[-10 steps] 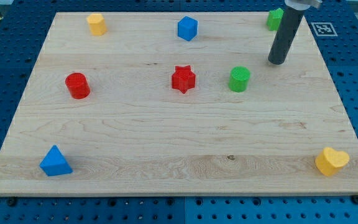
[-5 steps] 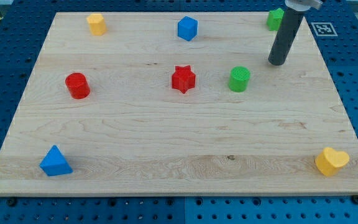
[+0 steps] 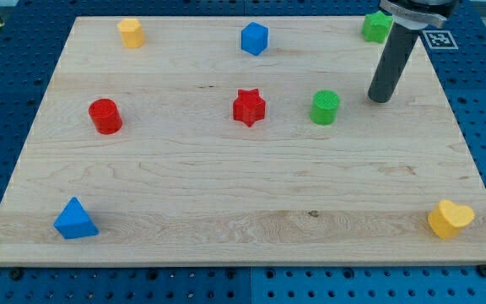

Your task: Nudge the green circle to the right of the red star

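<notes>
The green circle (image 3: pixel 325 107) is a short green cylinder standing on the wooden board (image 3: pixel 243 194), right of the board's middle. The red star (image 3: pixel 249 107) lies to its left, a block's width or so away, at the same height in the view. My tip (image 3: pixel 380 100) rests on the board to the right of the green circle and slightly above it, a clear gap apart. The dark rod rises from the tip toward the view's top right.
A second green block (image 3: pixel 376 26) sits at the top right corner, beside the rod. A blue cube (image 3: pixel 255 38) and a yellow block (image 3: pixel 131 32) lie along the top. A red cylinder (image 3: pixel 105 116) is at left, a blue triangle (image 3: pixel 76 219) bottom left, a yellow heart (image 3: pixel 450 219) bottom right.
My tip has moved a little toward the view's bottom and slightly right. No block has moved.
</notes>
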You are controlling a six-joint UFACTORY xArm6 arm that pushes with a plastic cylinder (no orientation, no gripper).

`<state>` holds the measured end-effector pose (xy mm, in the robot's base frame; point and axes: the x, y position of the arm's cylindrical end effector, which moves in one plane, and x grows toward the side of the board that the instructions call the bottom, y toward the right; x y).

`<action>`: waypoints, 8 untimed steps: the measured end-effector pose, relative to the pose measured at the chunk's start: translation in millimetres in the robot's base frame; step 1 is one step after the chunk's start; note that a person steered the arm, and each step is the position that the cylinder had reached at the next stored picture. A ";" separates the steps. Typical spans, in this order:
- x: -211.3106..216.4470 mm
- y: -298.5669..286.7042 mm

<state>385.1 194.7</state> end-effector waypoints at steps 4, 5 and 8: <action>0.0 -59.3; 0.0 -74.1; -1.7 -137.4</action>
